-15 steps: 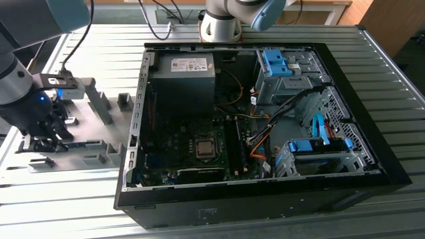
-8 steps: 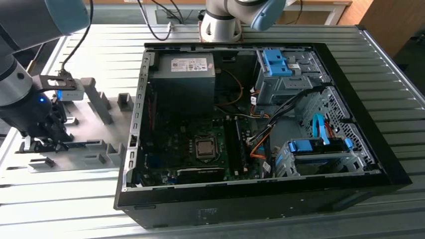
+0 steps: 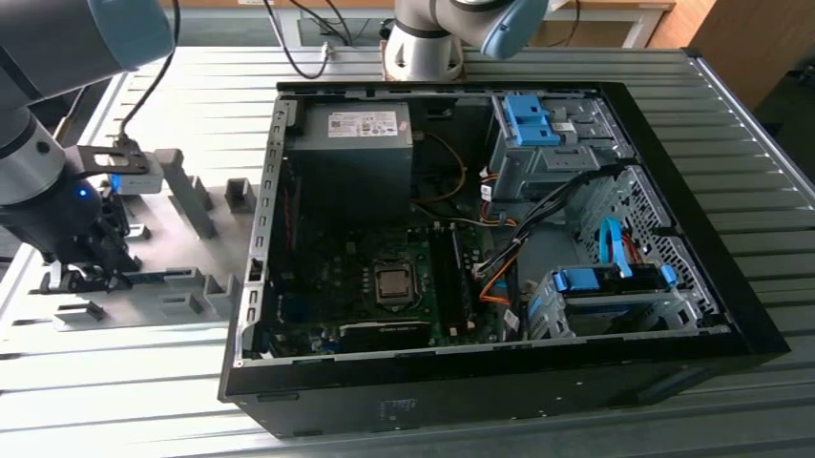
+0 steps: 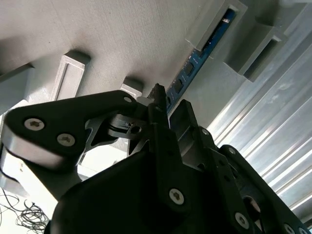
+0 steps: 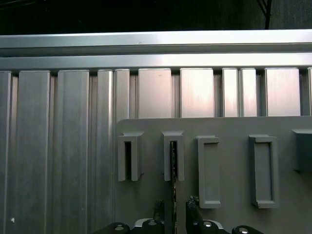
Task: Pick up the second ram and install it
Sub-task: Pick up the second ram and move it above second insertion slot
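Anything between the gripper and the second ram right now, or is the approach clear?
Nothing visible stands between them. In the first wrist view the partly open gripper straddles the second ram, one finger on each side. The ram stands on edge in the slot of its grey holder.

The second ram (image 4: pixel 189 66) is a long, thin blue circuit board with a row of black chips. It stands on its long edge, lying level, and is seated in the slots of grey holder blocks (image 5: pixel 180 156) at the exterior view's left.
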Robot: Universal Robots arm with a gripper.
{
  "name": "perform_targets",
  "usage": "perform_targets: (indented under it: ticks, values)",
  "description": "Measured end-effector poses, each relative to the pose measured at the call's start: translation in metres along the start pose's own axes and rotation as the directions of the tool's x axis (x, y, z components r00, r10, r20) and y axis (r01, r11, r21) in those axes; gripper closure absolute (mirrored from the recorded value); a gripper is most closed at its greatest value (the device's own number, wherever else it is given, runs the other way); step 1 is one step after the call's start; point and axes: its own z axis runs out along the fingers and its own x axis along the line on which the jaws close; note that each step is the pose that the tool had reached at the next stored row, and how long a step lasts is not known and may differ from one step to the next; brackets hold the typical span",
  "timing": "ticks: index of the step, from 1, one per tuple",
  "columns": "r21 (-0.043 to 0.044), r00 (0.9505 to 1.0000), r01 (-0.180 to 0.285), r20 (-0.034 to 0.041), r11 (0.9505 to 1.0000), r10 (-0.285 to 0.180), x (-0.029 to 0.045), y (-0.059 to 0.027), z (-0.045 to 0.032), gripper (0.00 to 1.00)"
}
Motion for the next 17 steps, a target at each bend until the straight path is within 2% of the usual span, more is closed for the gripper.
perform_targets:
  ticks: [4,5,10,11,17]
  values:
    - [0.0000,1.0000,0.000,0.0000,1.0000,0.000,0.0000,0.0000,0.0018,0.70]
    - [0.0000,1.0000,0.000,0.0000,1.0000,0.000,0.0000,0.0000,0.0020,0.77]
    - [0.0001,1.0000,0.000,0.0001,1.0000,0.000,-0.0001,0.0000,0.0026,0.78]
    - [0.0001,1.0000,0.000,0.0001,1.0000,0.000,-0.0001,0.0000,0.0026,0.85]
    - [0.0001,1.0000,0.000,0.0000,1.0000,0.000,0.0000,0.0000,0.0026,0.86]
